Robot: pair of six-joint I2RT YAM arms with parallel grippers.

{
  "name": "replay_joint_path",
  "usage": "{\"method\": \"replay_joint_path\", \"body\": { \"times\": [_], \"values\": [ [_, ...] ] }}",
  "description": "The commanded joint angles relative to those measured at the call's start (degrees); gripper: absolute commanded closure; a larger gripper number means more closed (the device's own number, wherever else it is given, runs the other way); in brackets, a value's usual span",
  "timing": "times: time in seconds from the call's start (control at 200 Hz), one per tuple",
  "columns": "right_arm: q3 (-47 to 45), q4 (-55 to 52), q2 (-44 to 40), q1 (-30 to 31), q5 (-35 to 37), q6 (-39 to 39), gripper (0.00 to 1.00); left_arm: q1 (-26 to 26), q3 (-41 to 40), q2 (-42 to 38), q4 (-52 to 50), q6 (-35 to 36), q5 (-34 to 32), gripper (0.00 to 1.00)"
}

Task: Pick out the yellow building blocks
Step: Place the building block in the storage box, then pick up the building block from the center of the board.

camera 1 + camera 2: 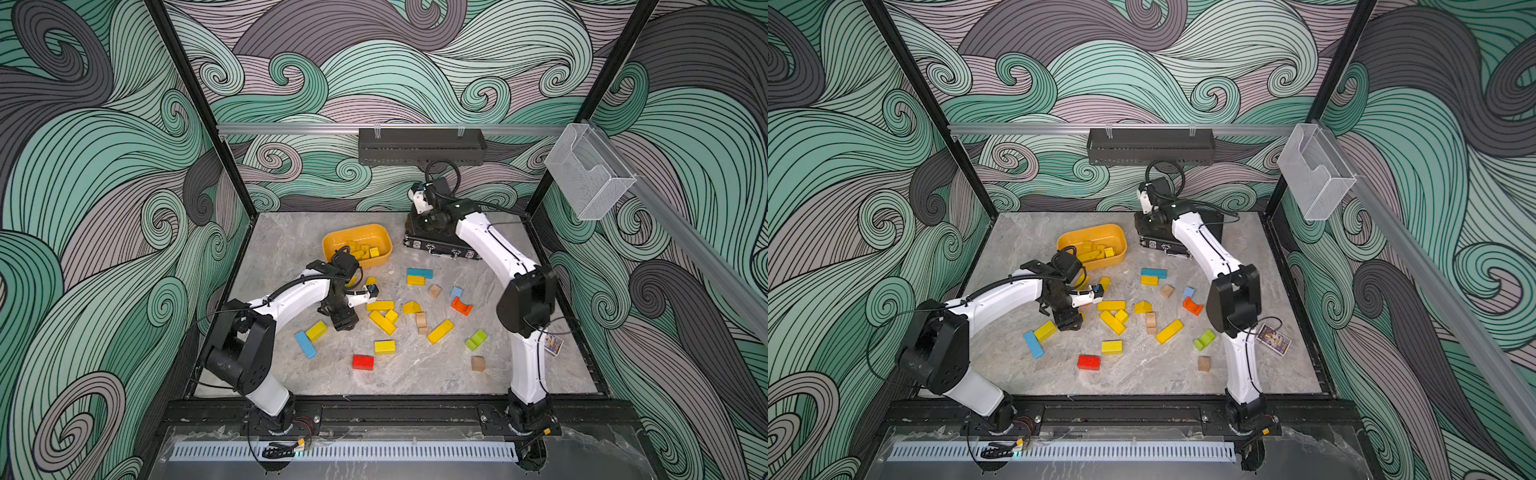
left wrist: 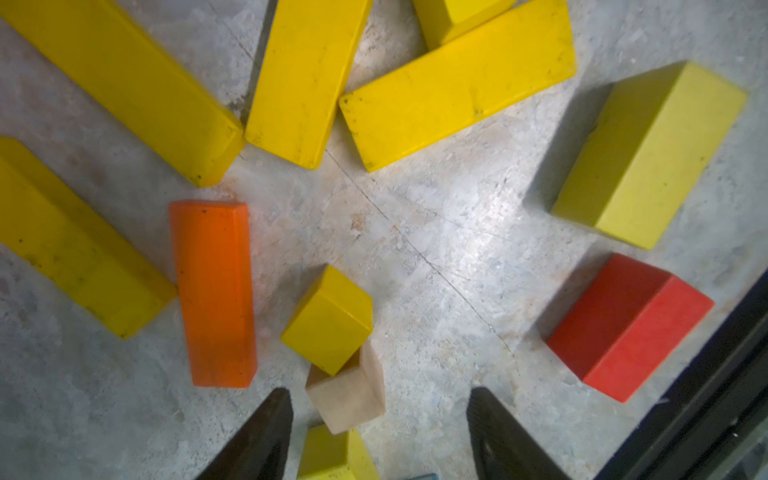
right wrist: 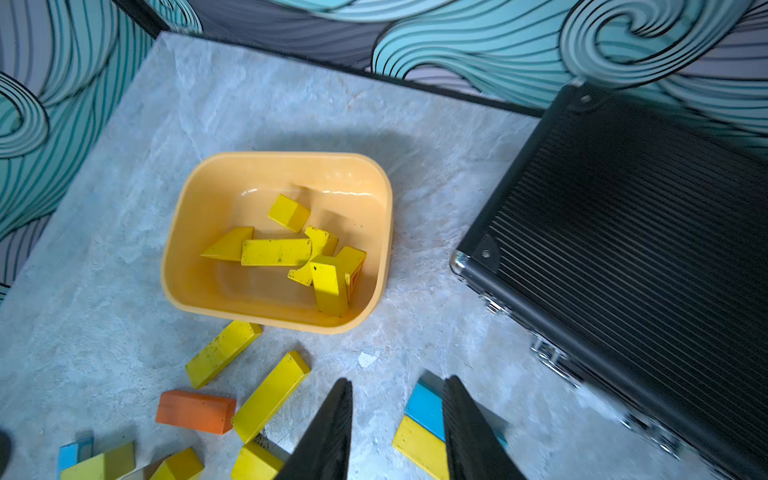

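Fingers spread and holding nothing, the left claw (image 2: 380, 390) hovers over the middle of the tabletop (image 1: 415, 374). Straight ahead of it a small yellow block (image 2: 328, 320) is tipped against a bare wood cube (image 2: 345, 395), just beside an orange bar (image 2: 216, 291). The right claw (image 3: 399, 380), fingers narrowly apart and also empty, hangs raised by the far edge, above the black case (image 3: 623, 249) that sits toward the far right corner.

The yellow blocks (image 1: 381, 322) are split. A handful already lie in the tub (image 1: 332, 243) near the far edge. The rest are scattered across the middle among blue, red, green, orange and bare wood pieces, with three bars close together beyond the left claw.

They look like painted wood: stiff, light, nothing to crush, though the smooth paint could let one slip. The best hold is probably across a bar's narrow sides at mid-length. The tipped block wants a pinch on two flat sides, clear of the cube. Where pieces touch, a closing finger may well shove the neighbour.

No writing shows on the blocks, only scuffs. A printed card (image 1: 552, 345) near the right edge carries lettering too small to read, and the case shows no legible brand
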Motion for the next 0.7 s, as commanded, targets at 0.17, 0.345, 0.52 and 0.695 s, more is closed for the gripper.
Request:
{"method": "replay_joint_path", "body": {
  "times": [0.17,0.345,0.52,0.695],
  "values": [
    [-17.8,0.5,-14.3,1.2,1.8,0.0,0.62,-1.3,3.8,4.9,1.1,5.5,-1.6,0.33],
    [-25.4,1.4,-21.1,1.2,1.6,0.7,0.62,-1.5,3.8,6.1,0.6,9.5,-1.8,0.35],
    [-29.3,1.6,-23.7,1.2,2.6,0.8,0.61,-1.6,3.4,6.6,1.1,12.2,-3.0,0.35],
    [-31.4,2.3,-23.8,1.1,1.8,1.8,0.62,-1.7,3.7,8.0,1.3,13.6,-3.6,0.37]
  ]
}}
